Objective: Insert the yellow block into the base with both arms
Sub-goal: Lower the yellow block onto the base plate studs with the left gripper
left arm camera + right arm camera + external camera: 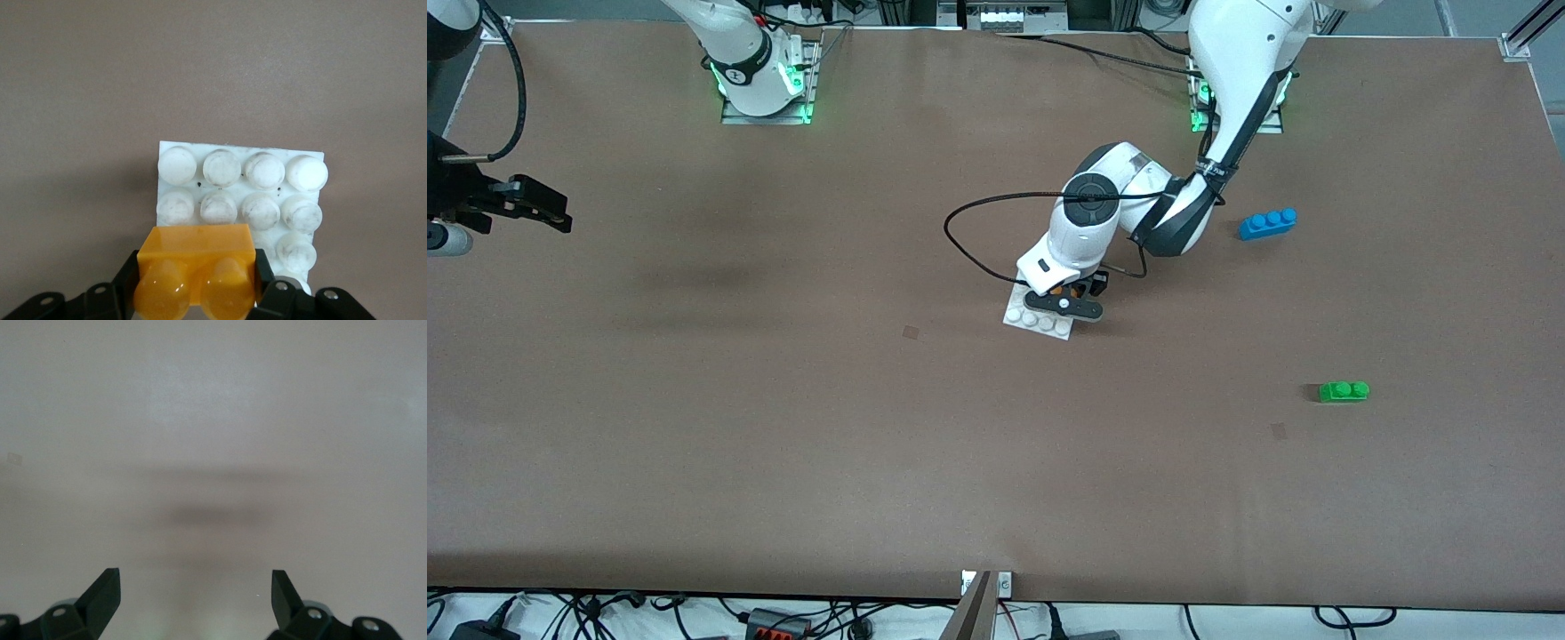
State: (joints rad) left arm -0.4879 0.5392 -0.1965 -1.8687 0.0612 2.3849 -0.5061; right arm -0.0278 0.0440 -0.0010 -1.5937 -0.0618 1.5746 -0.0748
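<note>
We see the left gripper [197,293] clamped on the small yellow-orange plastic block with two round studs [195,270], holding it over the flat square white plastic base plate with its grid of round studs [240,193]; whether block and plate touch we cannot tell. The base plate lies near the middle of the brown table [783,400]. The right gripper [195,597] waits with jaws wide apart, holding nothing, over the right arm's end of the table. A blue three-stud brick [1267,223] and a green two-stud brick [1344,391] lie toward the left arm's end, the green one nearer the front camera.
</note>
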